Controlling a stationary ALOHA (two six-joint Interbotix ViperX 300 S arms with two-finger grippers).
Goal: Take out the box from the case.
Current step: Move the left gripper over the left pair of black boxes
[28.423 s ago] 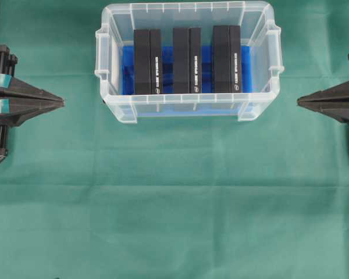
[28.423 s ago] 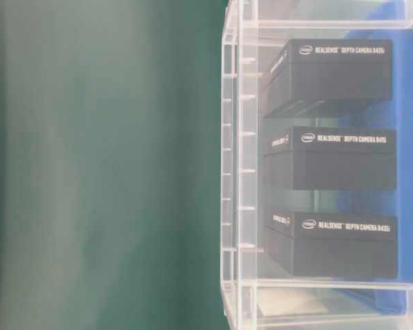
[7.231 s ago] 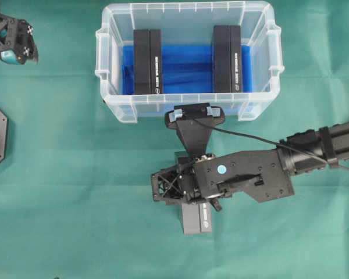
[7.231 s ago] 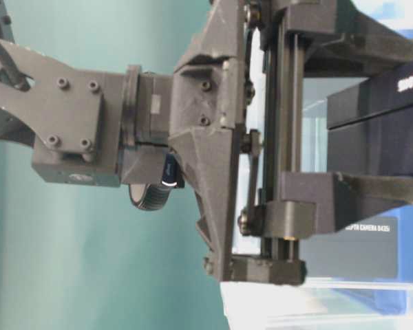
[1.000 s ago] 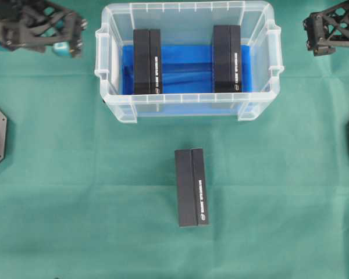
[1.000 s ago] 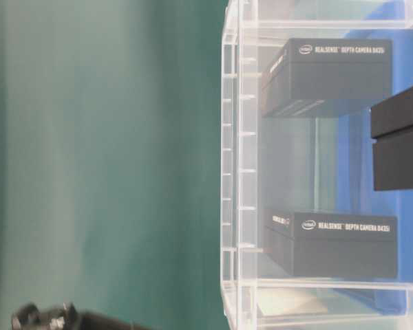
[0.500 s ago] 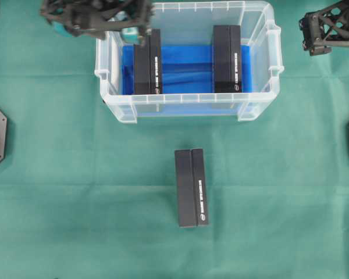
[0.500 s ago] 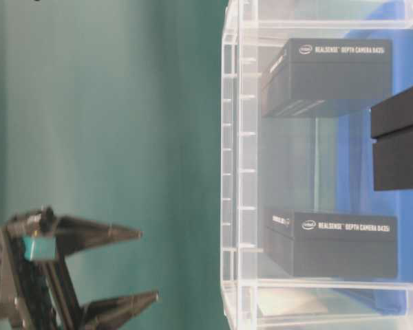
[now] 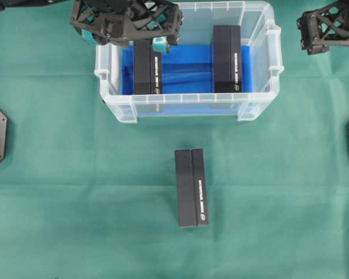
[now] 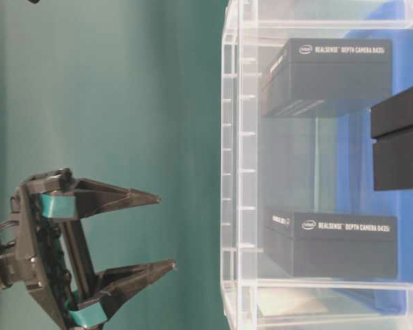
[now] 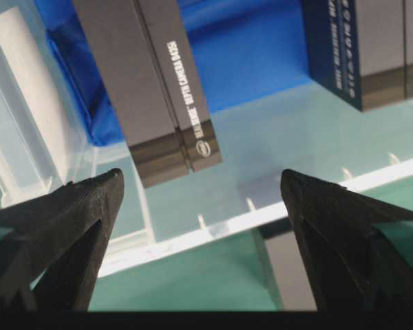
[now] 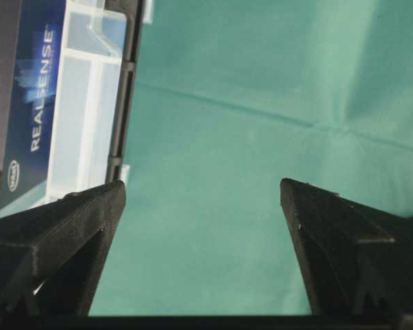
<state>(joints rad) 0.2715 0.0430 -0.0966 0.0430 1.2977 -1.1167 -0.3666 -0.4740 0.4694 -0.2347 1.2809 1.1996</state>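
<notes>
Overhead, the case (image 9: 189, 99) sits at the desk's (image 9: 75, 203) far edge, mid-width, with two black boxes inside on its blue floor: the left box (image 9: 148, 67) and the right box (image 9: 227, 58). A third box (image 9: 192, 187) lies out on the green cloth near the desk's centre. The left gripper (image 9: 154, 35) hangs over the case's far-left corner, seemingly above the left box, jaws spread and empty. The right gripper (image 9: 311, 38) is at the far-right corner, jaws spread too.
</notes>
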